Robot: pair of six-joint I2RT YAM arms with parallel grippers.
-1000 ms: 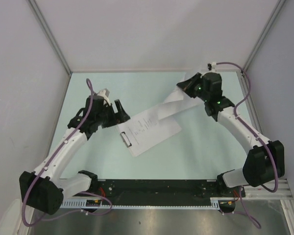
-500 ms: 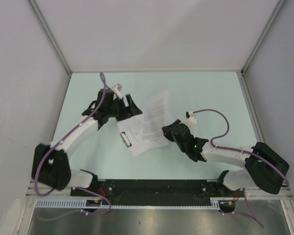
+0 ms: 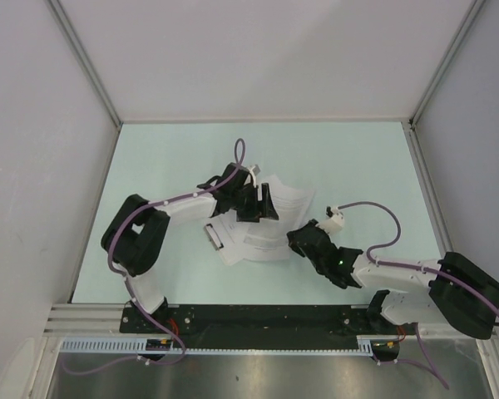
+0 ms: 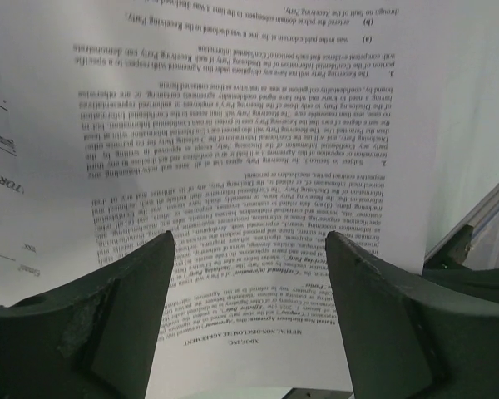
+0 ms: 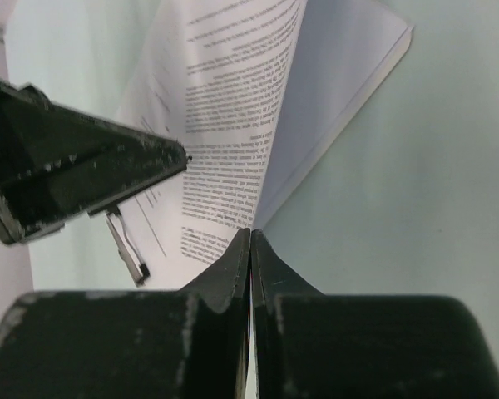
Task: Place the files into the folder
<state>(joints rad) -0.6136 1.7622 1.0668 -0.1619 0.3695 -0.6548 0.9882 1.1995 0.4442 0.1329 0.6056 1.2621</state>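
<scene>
Two grippers on one page here. So the folder (image 3: 230, 252) lies flat on the table (image 3: 175, 158) with its long axis on a slant. Its clip (image 3: 214, 237) is on the short end pointing toward the left arm's side, and the other end points far-right. On top of the folder sit the files (image 3: 254, 237), turned well off that axis, running more nearly front to back. But the top sheet (image 3: 289, 199) isn't flat, it bows up off the folder's far-right end.

Just off the folder's near-right edge is the right gripper (image 3: 302, 243), fingers (image 5: 216, 283) pressed together with the top sheet's edge pinched at the tips. Over the middle of the folder hangs the left gripper (image 3: 262, 204), fingers (image 4: 91, 332) well apart, with the page showing in the gap. Can't tell if it touches the paper.

Overhead view gives the layout, but the print is just grey smudge. Left wrist view shows dense paragraphs, upside down to the camera, with a heading line between the fingers. Right wrist view shows the sheet rising steeply from the closed tips, a thick white edge under it, and the clip off to one side. Can't tell how many sheets are stacked.
</scene>
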